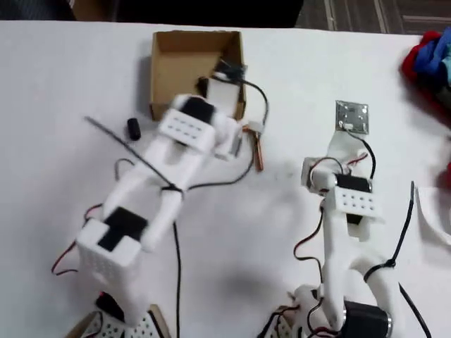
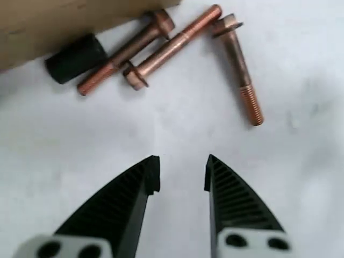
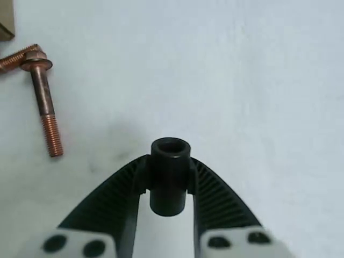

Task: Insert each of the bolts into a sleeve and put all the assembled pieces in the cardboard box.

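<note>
Three copper bolts lie on the white table beside the cardboard box: one against a black sleeve at the box wall, one beside it, one apart. My left gripper hangs open just short of them, with nothing between its fingers. My right gripper is shut on a second black sleeve, held upright with its bore facing up, near a bolt. A third sleeve lies left of the box. One bolt shows by the left arm.
A small metal plate is fixed to the far end of the right arm. Red and blue cloth sits at the far right corner. A thin black strip sticks out from the cable tie around the left arm. Arm cables trail over the table's middle.
</note>
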Controlling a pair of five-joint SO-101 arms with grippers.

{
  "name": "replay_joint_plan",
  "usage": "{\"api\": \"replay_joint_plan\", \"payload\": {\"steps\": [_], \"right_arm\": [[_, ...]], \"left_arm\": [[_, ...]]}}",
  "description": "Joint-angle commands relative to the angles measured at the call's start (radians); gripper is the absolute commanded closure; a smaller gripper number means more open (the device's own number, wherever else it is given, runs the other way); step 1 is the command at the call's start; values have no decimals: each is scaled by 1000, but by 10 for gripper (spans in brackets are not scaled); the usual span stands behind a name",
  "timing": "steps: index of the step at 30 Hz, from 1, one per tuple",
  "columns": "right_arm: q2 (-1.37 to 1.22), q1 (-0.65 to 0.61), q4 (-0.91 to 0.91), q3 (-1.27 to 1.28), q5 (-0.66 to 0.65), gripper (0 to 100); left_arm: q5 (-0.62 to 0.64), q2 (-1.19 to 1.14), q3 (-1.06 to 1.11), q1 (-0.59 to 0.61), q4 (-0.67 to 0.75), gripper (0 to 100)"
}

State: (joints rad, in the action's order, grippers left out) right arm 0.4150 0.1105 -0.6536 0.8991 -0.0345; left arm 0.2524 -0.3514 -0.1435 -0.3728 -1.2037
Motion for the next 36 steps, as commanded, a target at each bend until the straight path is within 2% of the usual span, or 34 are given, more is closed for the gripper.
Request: {"api": "replay_joint_plan", "payload": {"steps": [1, 7, 13, 18, 22, 27, 36], "right_arm": [[45, 31, 18, -6, 12, 978], [47, 36, 16, -9, 14, 978], [47, 33, 19, -9, 15, 978], [47, 33, 21, -9, 15, 978], [47, 35, 21, -9, 15, 978], [47, 35, 21, -9, 15, 978], [47, 35, 21, -9, 15, 978]], "left_arm": [[78, -37, -45, -55, 71, 842], [80, -60, -47, -101, 87, 839], [112, -68, -96, -94, 209, 838], [431, -74, -96, -97, 307, 838], [554, -138, -105, -92, 364, 838], [560, -233, -134, -91, 370, 838], [559, -399, -320, -81, 368, 840]]}}
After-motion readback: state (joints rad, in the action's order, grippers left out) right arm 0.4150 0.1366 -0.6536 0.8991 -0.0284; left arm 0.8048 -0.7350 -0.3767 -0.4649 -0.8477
